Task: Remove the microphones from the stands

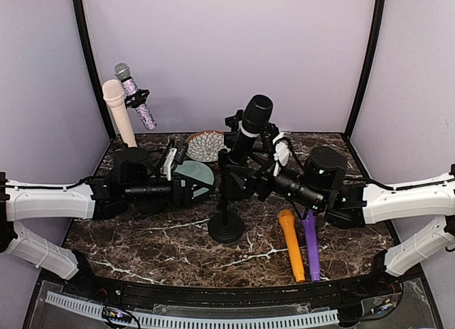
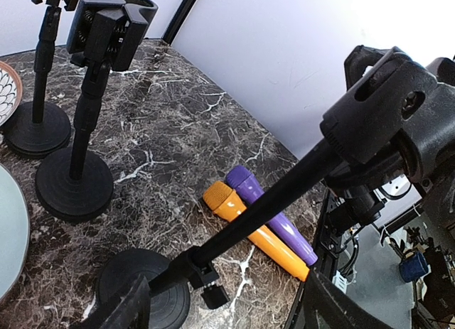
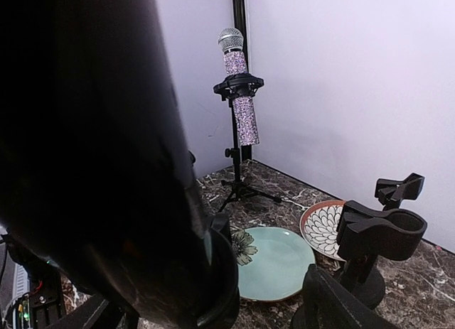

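A black microphone (image 1: 250, 124) sits tilted in the clip of a black stand with a round base (image 1: 226, 229) at the table's middle. In the right wrist view the microphone (image 3: 92, 144) fills the left half. My right gripper (image 1: 249, 181) is open at its lower body; the right finger (image 3: 334, 300) stands apart from it. My left gripper (image 1: 206, 189) is open with the stand's pole (image 2: 263, 208) running between its fingers, well above the base (image 2: 138, 283). The stand's clip (image 2: 384, 109) shows at the upper right of the left wrist view.
An orange microphone (image 1: 292, 245) and a purple one (image 1: 311, 245) lie at the front right. A teal plate (image 1: 193, 174) and a patterned plate (image 1: 205, 145) lie behind the left gripper. A glitter microphone on a tripod (image 1: 135, 96) and a beige one (image 1: 119, 112) stand back left. Two empty stands (image 2: 75, 180) are nearby.
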Controlling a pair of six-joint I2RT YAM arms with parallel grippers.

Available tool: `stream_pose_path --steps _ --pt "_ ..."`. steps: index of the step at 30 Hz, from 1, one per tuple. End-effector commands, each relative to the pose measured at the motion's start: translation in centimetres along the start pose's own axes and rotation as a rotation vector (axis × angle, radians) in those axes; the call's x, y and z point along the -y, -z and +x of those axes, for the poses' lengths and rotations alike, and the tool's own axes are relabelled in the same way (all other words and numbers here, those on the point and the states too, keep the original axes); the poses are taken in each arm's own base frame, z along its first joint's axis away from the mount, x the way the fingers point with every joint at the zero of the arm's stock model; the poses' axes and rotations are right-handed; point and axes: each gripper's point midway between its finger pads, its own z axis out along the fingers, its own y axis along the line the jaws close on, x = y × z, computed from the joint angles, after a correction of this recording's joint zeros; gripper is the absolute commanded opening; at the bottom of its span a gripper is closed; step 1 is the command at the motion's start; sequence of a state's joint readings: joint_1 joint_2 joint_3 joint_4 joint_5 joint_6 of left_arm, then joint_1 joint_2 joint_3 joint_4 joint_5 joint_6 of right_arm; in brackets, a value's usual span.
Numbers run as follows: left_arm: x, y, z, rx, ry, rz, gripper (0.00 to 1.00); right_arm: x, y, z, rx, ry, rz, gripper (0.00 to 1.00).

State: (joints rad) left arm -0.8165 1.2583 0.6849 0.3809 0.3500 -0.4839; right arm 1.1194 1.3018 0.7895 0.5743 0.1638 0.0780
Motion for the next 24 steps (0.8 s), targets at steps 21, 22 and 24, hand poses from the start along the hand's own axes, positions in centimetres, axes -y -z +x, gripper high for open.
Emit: stream_pose_path --steps 21,22,24 --pt "0.3 0.3 -0.2 0.016 -0.004 0.006 0.77 1.3 -1.7 -2.8 0.111 0.046 0.106 0.99" --pt "0.3 0.3 -0.1 0.015 -0.005 0.007 0.77 1.2 -1.6 -3.0 0.119 0.047 0.102 0.99" --pt "0.3 0.4 -0.2 0.016 -0.006 0.006 0.77 0.7 -1.3 -3.4 0.135 0.046 0.072 0.94"
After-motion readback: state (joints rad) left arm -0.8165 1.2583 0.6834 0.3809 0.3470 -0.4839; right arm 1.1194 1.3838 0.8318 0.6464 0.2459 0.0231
